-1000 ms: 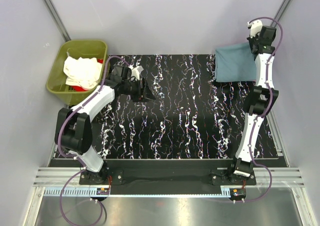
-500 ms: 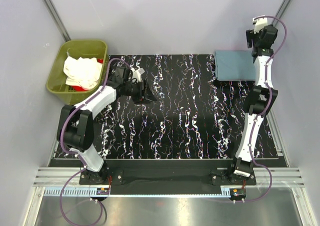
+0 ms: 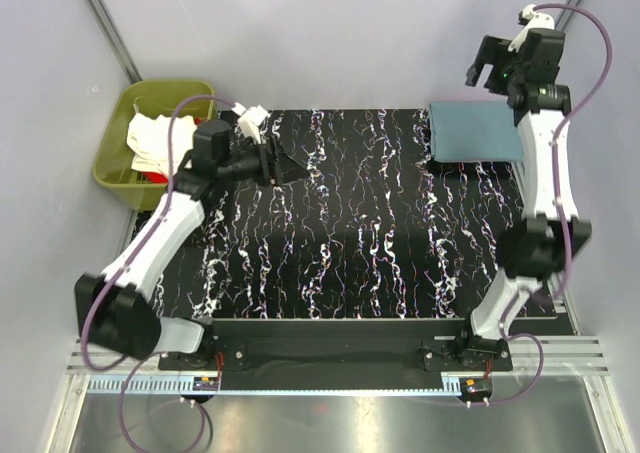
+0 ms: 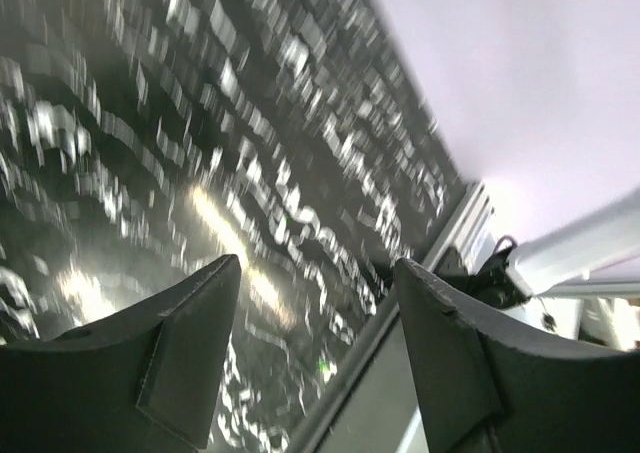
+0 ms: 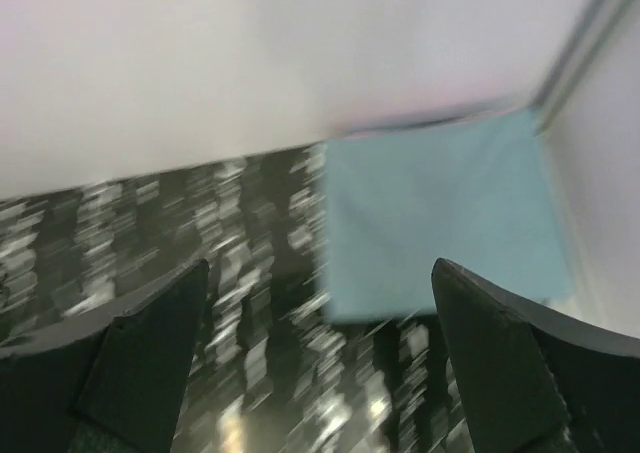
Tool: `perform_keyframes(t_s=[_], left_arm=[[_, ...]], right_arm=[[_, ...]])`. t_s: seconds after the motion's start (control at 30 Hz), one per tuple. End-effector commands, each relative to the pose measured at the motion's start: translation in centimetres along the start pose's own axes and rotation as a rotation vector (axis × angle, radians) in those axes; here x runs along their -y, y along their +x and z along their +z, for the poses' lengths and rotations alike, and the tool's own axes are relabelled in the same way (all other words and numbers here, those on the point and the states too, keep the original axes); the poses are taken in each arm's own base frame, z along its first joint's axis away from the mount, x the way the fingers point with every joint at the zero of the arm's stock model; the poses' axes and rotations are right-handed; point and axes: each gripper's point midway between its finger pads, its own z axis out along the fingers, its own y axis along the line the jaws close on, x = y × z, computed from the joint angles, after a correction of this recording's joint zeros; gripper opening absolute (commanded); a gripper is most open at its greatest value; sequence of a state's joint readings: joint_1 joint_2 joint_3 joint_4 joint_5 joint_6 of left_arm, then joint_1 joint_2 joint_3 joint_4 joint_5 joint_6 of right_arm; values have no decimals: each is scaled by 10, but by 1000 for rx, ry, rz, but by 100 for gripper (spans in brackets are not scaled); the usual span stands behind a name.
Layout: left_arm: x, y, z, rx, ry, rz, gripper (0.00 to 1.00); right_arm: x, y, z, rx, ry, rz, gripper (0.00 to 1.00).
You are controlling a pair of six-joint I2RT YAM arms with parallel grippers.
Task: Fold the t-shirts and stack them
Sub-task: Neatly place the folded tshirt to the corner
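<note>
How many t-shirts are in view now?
3. A folded blue-grey t-shirt lies on the table, far right corner; a cream-white t-shirt is crumpled in the green tub, a red one peeking from beneath it. More may be hidden underneath.

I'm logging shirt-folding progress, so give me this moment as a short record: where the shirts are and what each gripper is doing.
folded: blue-grey t-shirt, flat at the far right corner of the table
unfolded: cream-white t-shirt and red t-shirt, crumpled in the olive-green tub, far left
left gripper: open, empty, over the table near the tub
right gripper: open, empty, raised near the blue-grey t-shirt
</note>
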State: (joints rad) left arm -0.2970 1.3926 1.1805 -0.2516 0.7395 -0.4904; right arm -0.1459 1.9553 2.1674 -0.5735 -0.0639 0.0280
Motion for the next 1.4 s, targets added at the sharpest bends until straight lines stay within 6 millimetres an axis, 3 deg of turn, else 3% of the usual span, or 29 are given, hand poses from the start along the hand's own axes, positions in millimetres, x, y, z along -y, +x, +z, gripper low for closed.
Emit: perform_keyframes(t_s=[0.0, 0.03, 0.07, 0.1, 0.13, 0.17, 0.2, 0.23, 0.27, 0.33, 0.43, 0.53, 0.73, 1.0, 1.37], left_arm=[[36, -35, -27, 180, 60, 153, 71], [35, -32, -31, 188, 65, 155, 85], [37, -37, -38, 225, 46, 181, 99], [30, -35, -39, 223, 7, 173, 99], [27, -35, -41, 227, -18, 181, 99], [23, -32, -42, 221, -39, 180, 99], [22, -33, -42, 219, -50, 174, 99], [21, -32, -42, 216, -60, 162, 99], [19, -34, -44, 221, -79, 148, 99], [27, -33, -48, 227, -62, 144, 99], [39, -31, -54, 244, -22, 175, 99], [58, -28, -73, 292, 1, 230, 99], [70, -25, -99, 383, -23, 332, 99], [62, -17, -100, 381, -47, 344, 99], [64, -21, -99, 388, -36, 337, 99]], right_arm=[[-70, 23, -82, -117, -136, 210, 100], [-90, 22, -107, -119, -181, 210, 100], [-99, 41, -115, -177, -215, 237, 100], [-106, 49, -126, -214, -244, 297, 100], [-115, 43, -152, -198, -305, 321, 100], [-128, 67, -159, -265, -375, 364, 100], [-131, 71, -170, -266, -403, 384, 100], [-137, 66, -196, -234, -462, 389, 100], [-137, 87, -196, -257, -469, 401, 100], [-131, 105, -212, -245, -448, 430, 100], [-126, 109, -226, -216, -429, 448, 100], [-110, 115, -231, -211, -328, 443, 100], [-113, 115, -243, -186, -362, 456, 100], [-116, 115, -243, -187, -385, 450, 100], [-118, 119, -241, -189, -401, 446, 100]])
